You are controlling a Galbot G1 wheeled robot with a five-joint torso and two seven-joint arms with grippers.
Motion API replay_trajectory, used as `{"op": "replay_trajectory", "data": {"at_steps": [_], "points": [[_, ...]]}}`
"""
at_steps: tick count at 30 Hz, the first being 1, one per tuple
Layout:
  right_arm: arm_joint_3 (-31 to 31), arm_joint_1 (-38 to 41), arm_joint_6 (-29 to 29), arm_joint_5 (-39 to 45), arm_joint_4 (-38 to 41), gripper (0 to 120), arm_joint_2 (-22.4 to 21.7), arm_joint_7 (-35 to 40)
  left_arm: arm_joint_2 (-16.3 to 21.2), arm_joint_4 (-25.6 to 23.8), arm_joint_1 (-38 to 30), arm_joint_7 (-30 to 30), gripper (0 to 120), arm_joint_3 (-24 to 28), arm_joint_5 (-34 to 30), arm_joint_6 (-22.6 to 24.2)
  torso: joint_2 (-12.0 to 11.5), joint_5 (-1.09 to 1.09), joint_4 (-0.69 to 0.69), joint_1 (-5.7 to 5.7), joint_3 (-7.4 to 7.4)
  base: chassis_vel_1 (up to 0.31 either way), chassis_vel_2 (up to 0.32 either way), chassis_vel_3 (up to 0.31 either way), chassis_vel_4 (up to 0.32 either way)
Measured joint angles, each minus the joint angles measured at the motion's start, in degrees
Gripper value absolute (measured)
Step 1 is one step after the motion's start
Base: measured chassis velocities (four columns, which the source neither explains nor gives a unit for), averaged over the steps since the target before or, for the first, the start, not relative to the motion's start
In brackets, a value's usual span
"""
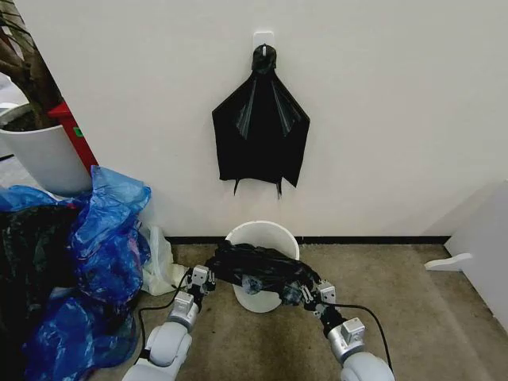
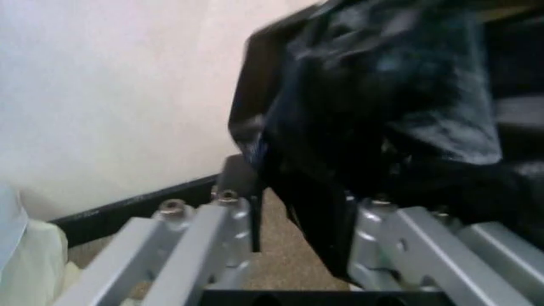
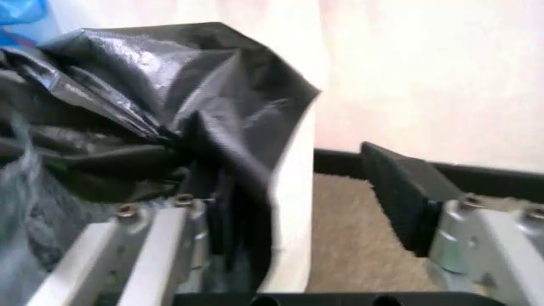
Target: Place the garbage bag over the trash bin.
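On the carpeted floor by the white wall, lower centre of the head view, the garbage bag (image 1: pixel 258 268) lay stretched across the trash bin (image 1: pixel 263 239), its ends resting against the parted fingers of the left pincer (image 1: pixel 198 278) and the wider-spread right pincer (image 1: pixel 314 295).

A fan-shaped black plastic bunch (image 1: pixel 260 131) is hung on the white wall (image 1: pixel 397 103) from a small white hook (image 1: pixel 263 37). A heap of bright blue plastic bags (image 1: pixel 95 254) is seen on the left, on the brown carpet floor (image 1: pixel 397 294). Behind it, a big white planter pot (image 1: pixel 44 155) with a tree trunk is placed. A black skirting strip (image 1: pixel 365 240) runs along the wall's foot.
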Motion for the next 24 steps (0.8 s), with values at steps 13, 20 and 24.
{"op": "replay_trajectory", "data": {"at_steps": [13,20,24], "points": [[1.60,-0.07,-4.34,3.11,2.66,98,-2.46,-1.55,3.34,-5.41,1.93,2.63,80,-2.41,0.70,0.78,0.00,0.00,0.01,0.00,0.00,0.000,0.000,0.000,0.000],[3.19,-0.27,-4.46,5.26,3.56,100,-3.80,-1.71,4.10,-5.02,0.70,2.81,99,-2.77,-0.47,0.27,0.00,-0.01,0.00,0.00,0.00,0.000,0.000,0.000,0.000],[3.80,-0.52,-5.29,8.09,4.38,100,-4.56,-1.92,4.66,-4.97,0.44,3.55,100,-3.18,-1.09,-0.12,0.00,0.00,0.00,0.00,0.00,0.000,0.000,0.000,0.000]]}}
